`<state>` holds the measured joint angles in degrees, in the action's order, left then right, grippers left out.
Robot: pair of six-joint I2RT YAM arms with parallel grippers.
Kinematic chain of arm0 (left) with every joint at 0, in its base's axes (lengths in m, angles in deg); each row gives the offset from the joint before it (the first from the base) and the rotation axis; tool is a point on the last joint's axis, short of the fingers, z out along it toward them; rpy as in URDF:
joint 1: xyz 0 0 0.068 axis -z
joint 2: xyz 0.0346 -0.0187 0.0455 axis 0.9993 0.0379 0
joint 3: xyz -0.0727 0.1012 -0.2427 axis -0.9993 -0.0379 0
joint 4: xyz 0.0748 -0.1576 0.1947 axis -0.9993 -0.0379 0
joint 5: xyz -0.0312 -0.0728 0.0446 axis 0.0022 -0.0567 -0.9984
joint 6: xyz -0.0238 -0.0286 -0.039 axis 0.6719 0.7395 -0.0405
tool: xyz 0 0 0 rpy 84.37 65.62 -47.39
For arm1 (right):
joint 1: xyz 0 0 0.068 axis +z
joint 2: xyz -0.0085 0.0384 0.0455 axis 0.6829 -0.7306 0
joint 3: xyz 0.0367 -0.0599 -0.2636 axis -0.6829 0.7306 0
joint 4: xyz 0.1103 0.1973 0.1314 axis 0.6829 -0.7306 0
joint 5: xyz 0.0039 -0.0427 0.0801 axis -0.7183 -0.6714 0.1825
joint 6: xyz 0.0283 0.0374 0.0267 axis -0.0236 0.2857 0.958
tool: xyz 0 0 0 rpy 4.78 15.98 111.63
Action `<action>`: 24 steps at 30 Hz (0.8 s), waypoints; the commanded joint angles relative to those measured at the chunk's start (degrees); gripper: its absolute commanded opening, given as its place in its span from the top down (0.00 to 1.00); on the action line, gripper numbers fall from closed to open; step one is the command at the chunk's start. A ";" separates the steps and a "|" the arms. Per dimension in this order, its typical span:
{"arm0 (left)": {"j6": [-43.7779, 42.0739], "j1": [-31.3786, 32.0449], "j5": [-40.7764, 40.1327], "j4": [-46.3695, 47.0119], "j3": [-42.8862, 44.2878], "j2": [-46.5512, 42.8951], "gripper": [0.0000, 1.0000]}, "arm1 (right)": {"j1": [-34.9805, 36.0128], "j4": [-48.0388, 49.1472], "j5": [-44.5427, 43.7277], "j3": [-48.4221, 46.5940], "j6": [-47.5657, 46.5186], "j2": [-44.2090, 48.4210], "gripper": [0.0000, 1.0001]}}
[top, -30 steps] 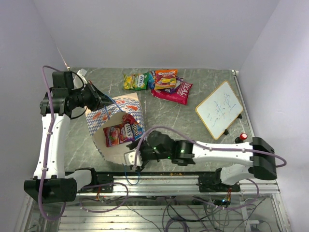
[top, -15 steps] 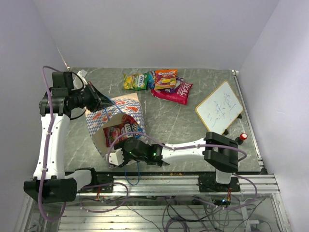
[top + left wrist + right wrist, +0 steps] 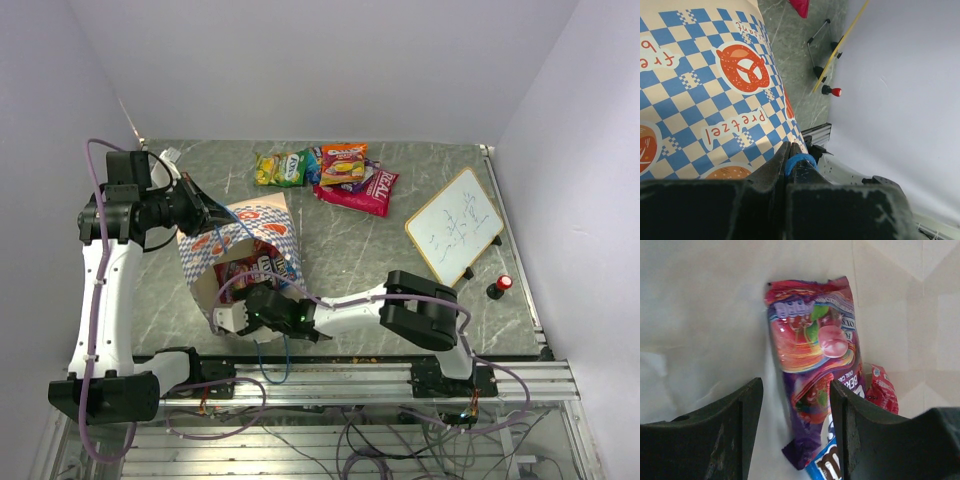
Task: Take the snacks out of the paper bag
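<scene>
The paper bag point(image 3: 245, 240) lies on its side with its mouth toward the arms. My left gripper point(image 3: 207, 214) is shut on the bag's blue cord handle point(image 3: 799, 161) and holds the top edge up; the checkered side point(image 3: 715, 90) fills the left part of the left wrist view. My right gripper point(image 3: 238, 312) is at the bag's mouth, open and empty. In the right wrist view, the right gripper point(image 3: 795, 425) straddles the near end of a pink-purple packet point(image 3: 812, 360). A blue packet point(image 3: 827, 467) and a small red packet point(image 3: 882, 390) lie beside it on the bag's pale inside point(image 3: 700, 315).
Snacks lie at the table's far side: yellow-green packets point(image 3: 280, 168), an orange pouch point(image 3: 343, 162) and the crimson "REAL" bag point(image 3: 365, 190). A small whiteboard point(image 3: 455, 225) stands at the right, with a red knob point(image 3: 503, 284) near it.
My right arm has swung left and its gripper has moved from in front of the bag into the bag's mouth. My left gripper still holds the handle and has barely shifted.
</scene>
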<state>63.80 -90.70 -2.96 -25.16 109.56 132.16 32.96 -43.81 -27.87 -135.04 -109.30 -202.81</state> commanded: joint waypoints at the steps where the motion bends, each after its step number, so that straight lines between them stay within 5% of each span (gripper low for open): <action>1: -1.61 -0.50 1.29 -2.10 2.45 -1.07 0.93 | -1.92 3.87 -2.81 -2.57 1.25 -3.04 0.45; 10: -2.08 -0.48 1.88 -2.87 2.58 -1.71 0.93 | -3.88 1.40 -0.24 -6.20 0.30 -5.36 0.63; 17: -1.08 -0.47 2.31 -1.11 1.97 -2.41 0.93 | -3.72 -5.36 2.70 -7.73 2.92 -1.27 1.00; 24: 0.73 -0.54 2.63 1.82 0.03 -3.80 0.93 | -3.34 -9.93 5.59 -3.40 9.17 8.87 1.00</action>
<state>63.19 -90.70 -2.08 -26.41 110.24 129.95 29.05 -51.13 -24.72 -140.46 -104.82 -201.59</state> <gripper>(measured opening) 0.077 0.050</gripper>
